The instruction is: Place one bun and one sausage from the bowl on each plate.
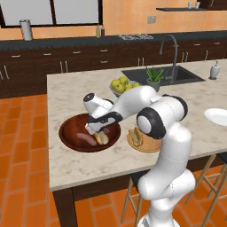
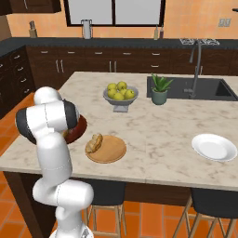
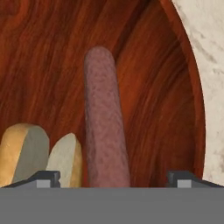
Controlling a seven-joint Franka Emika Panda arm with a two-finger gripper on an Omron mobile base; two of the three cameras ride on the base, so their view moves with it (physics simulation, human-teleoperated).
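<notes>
The dark wooden bowl (image 1: 71,133) sits on the island's left part, and its rim (image 2: 80,130) peeks out behind my arm. My gripper (image 1: 98,131) hangs low inside it, open. In the hand view a reddish sausage (image 3: 105,127) lies lengthwise between my fingertips (image 3: 43,178), touching neither, with a split bun (image 3: 26,153) just left of it. A sausage (image 1: 85,139) and a bun (image 1: 101,138) show in the bowl beneath the hand. The tan wooden plate (image 1: 150,145) (image 2: 114,151) carries one bun (image 1: 135,136) (image 2: 94,143). The white plate (image 1: 218,116) (image 2: 214,147) lies bare at the right.
A grey footed bowl of apples (image 1: 122,85) (image 2: 120,95) and a potted plant (image 1: 154,79) (image 2: 159,90) stand behind the plates. The sink (image 1: 162,75) with its faucet (image 2: 197,65) is at the back right. Stools (image 2: 209,204) stand under the island's front edge.
</notes>
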